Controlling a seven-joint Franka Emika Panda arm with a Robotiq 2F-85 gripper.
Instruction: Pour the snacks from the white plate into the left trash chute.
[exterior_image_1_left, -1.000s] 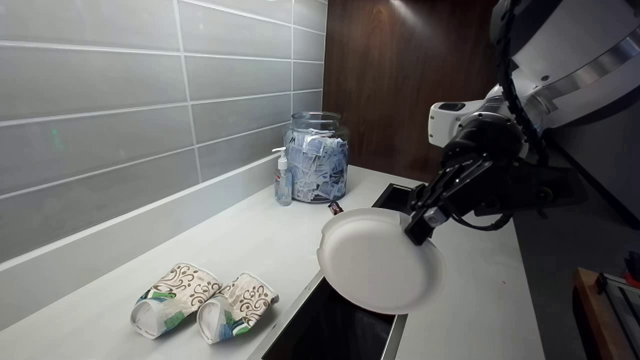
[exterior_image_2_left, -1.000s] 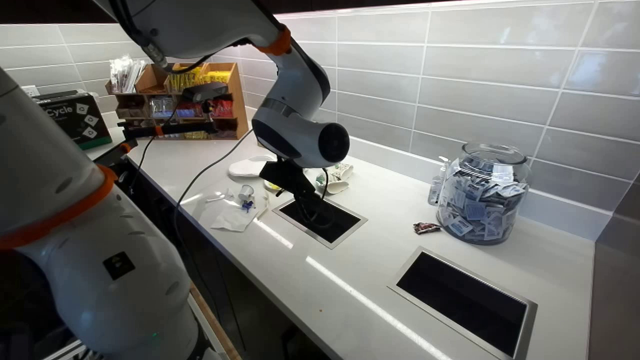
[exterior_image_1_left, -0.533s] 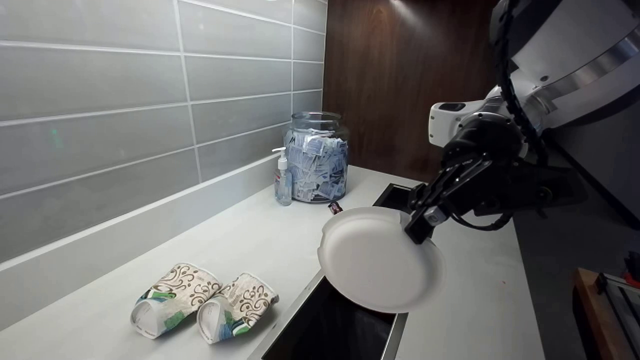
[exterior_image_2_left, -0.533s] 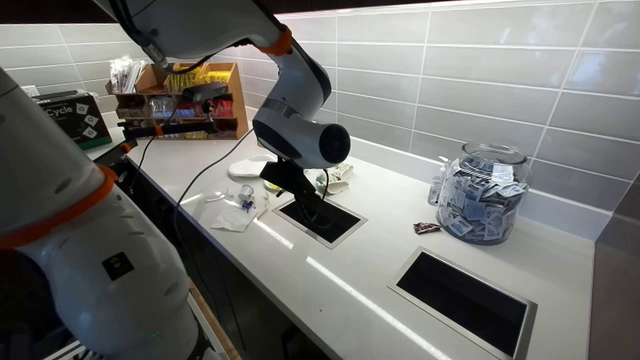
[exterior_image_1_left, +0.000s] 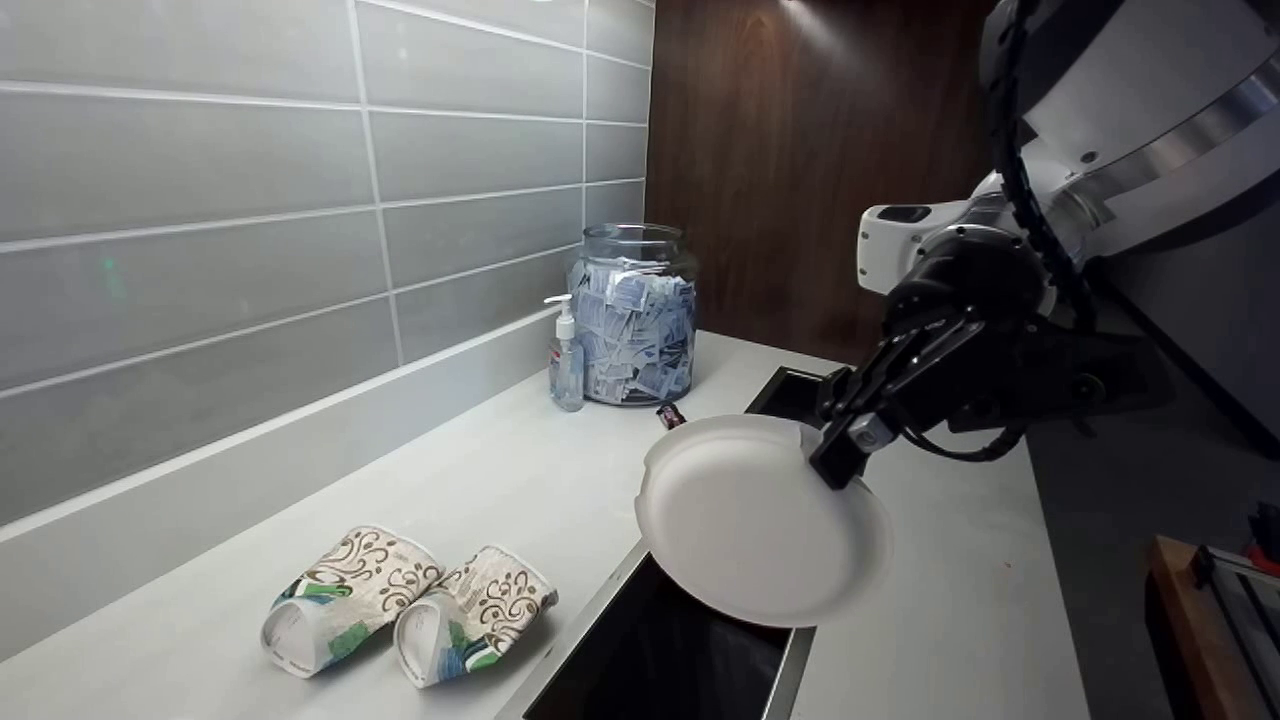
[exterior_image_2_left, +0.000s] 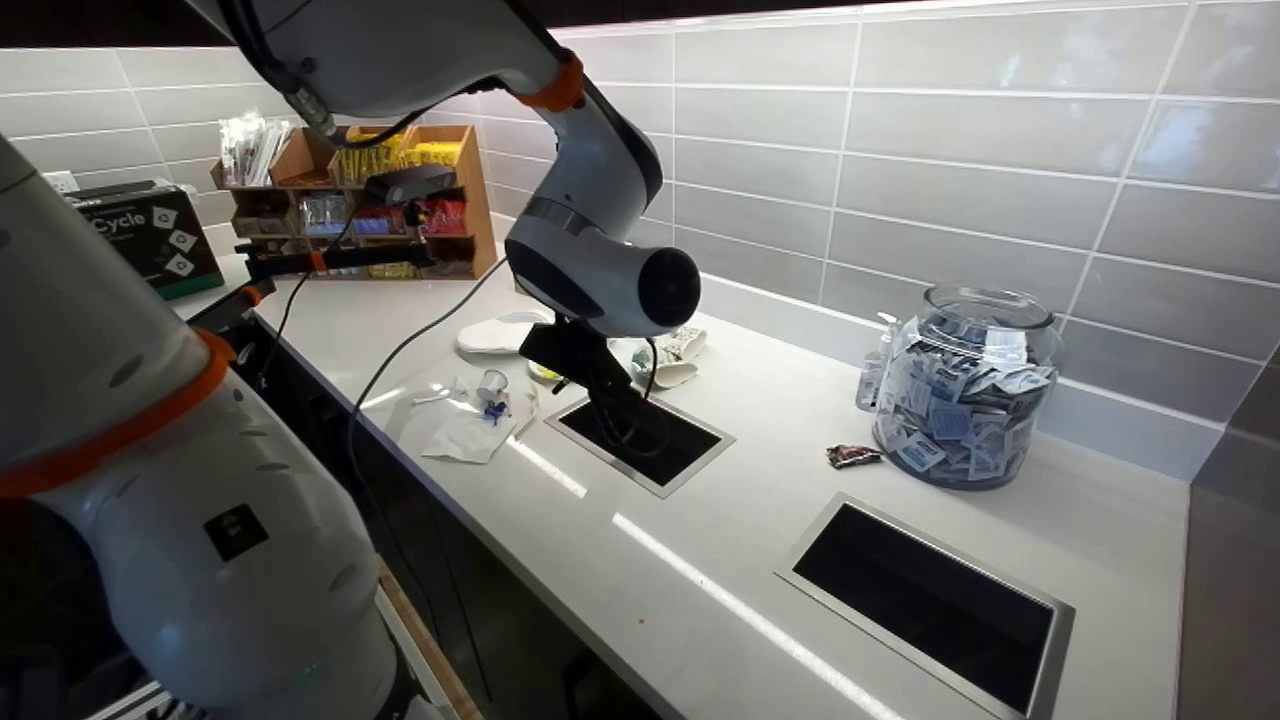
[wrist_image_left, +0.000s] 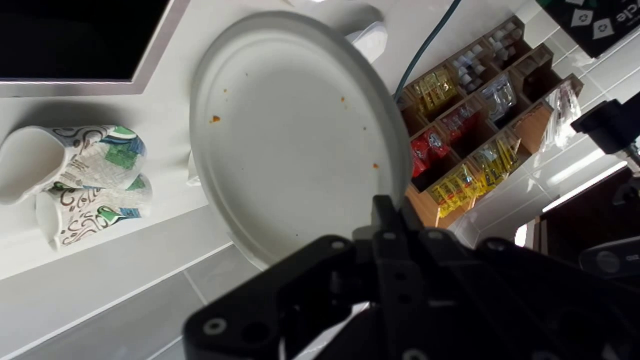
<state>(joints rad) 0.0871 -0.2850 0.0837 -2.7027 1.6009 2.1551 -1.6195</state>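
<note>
Though a full second has passed, the white-and-black robot arm (exterior_image_1_left: 1140, 140) and the round plain white plate (exterior_image_1_left: 760, 520) have kept almost exactly their place and tilt. The black two-fingered gripper (exterior_image_1_left: 838, 462) is pinched tight on the plate's rim, and the plate slants out from its fingertips in mid-air. In the wrist view, tiny orange snack crumbs (wrist_image_left: 215, 119) dot its face, the largest across from the gripper. In an exterior view the plate's lower edge hides part of the left trash chute (exterior_image_1_left: 665, 655), a rectangular, metal-edged hole too dark inside to read. A wide clear glass jar (exterior_image_1_left: 632, 243) is packed with blue-and-white paper sachets (exterior_image_1_left: 630, 330); a brown wooden rack (exterior_image_2_left: 483, 215) holds yellow packets (exterior_image_2_left: 433, 153) above red packets (exterior_image_2_left: 446, 217).
</note>
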